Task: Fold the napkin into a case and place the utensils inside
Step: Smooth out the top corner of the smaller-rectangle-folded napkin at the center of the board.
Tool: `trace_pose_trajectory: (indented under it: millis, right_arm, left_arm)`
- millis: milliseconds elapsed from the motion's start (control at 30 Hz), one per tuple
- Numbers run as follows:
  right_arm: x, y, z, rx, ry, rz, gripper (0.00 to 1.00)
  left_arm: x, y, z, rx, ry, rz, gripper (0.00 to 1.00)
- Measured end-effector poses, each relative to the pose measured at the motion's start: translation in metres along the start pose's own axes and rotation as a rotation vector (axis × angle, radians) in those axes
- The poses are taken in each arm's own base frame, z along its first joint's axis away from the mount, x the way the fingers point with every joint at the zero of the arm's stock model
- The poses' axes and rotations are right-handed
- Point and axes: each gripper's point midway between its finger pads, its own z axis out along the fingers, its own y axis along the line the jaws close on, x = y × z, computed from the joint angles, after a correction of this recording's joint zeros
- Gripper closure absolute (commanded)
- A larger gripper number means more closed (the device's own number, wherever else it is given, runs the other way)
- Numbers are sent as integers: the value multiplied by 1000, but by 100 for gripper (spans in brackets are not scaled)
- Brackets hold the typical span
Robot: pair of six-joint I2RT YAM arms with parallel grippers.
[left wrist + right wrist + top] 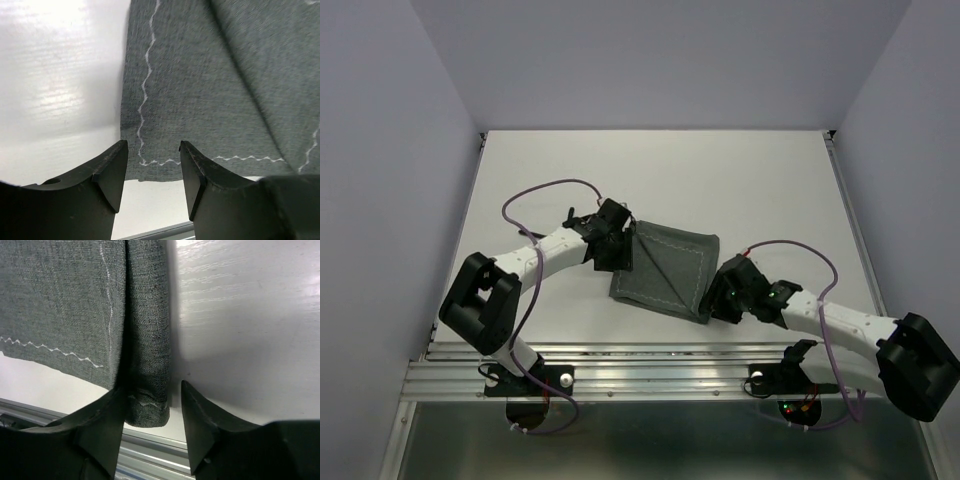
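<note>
Nearest, at the front edge of the table (670, 170): a metal rail (650, 365) with two arm bases (535, 385) bolted to it.

Just beyond, lying flat mid-table: the napkin (665, 272), dark grey-green, folded into a slanted rectangle, with a diagonal crease and light zigzag stitching near its hem.

At its near right corner: the right gripper (720, 298), fingers (197, 420) spread moderately wide, holding nothing. Between them in the wrist view, the end of a narrow doubled-over fold (147, 340) running away along the napkin's right side. Close against the left finger, possibly touching, hard to tell. A strip of white table between the fold and the other finger.

Farther back, at the napkin's left edge: the left gripper (620, 248), low over the cloth, fingers (112, 175) likewise parted and gripping nothing. In its wrist view, a stitched napkin corner framed in the gap between the fingertips, flat on the white surface.

Behind the napkin: white tabletop reaching back to pale lilac walls (650, 60).
</note>
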Motion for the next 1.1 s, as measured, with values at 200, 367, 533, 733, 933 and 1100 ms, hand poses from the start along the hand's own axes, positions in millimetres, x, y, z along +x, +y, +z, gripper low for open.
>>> trace_pose_trajectory:
  millis: [200,367,533,733,933,1100]
  right_arm:
    - [-4,6,-2,-11,-9,8,34]
    - [-4,6,-2,-11,-9,12,35]
    - [-3,5,-3,-6,-7,21,37]
    - [-9,3,-12,-5,-47,48,40]
    - [-15,3,-20,-14,-80,70,22]
    - [-11,3,-17,-7,-61,66,17]
  left_arm:
    - [34,20,12,-45,75,-16,41]
    - [51,30,17,-62,109,-24,45]
    - [59,28,16,-29,113,-44,58]
    - [64,20,15,24,125,-62,87]
    - [67,13,10,67,133,-68,100]
    - [63,6,1,109,118,-67,100]
